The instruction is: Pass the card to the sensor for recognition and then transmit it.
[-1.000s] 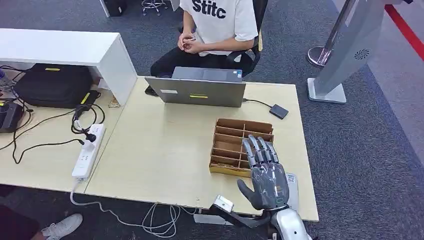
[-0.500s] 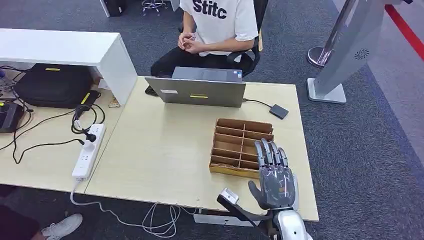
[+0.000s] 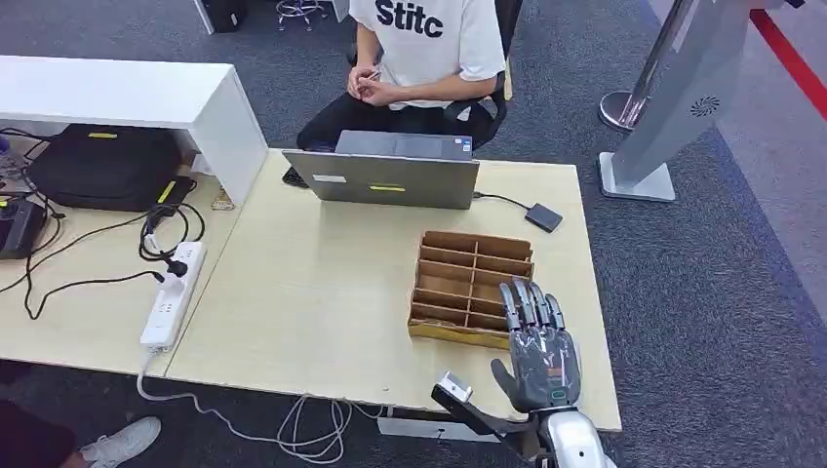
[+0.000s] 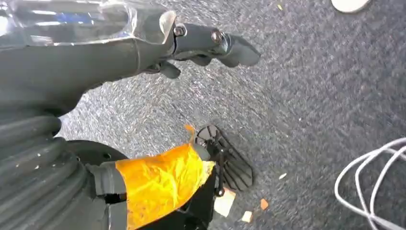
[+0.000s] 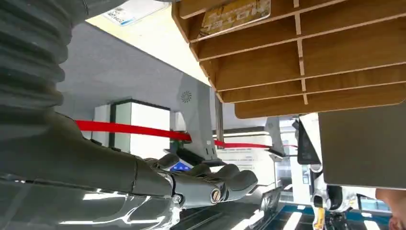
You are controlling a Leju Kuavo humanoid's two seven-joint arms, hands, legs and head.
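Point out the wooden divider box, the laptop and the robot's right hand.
wooden divider box [image 3: 458, 283], head view, on a middle divider slat.
laptop [image 3: 395, 180], head view, on the lid's back.
right hand [image 3: 542, 359], head view, on the back of the hand.

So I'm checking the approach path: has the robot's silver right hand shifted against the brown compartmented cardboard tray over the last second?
Yes. The right hand slid toward the table's right edge and nearer the robot, off the cardboard tray.

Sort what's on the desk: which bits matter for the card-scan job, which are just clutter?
Job:
- right robot hand, fingers spread, holding nothing
- wooden tray with slots
- card in one slot
- small black box cabled to the laptop, possibly the sensor

Clutter:
- laptop
- power strip
- black bag
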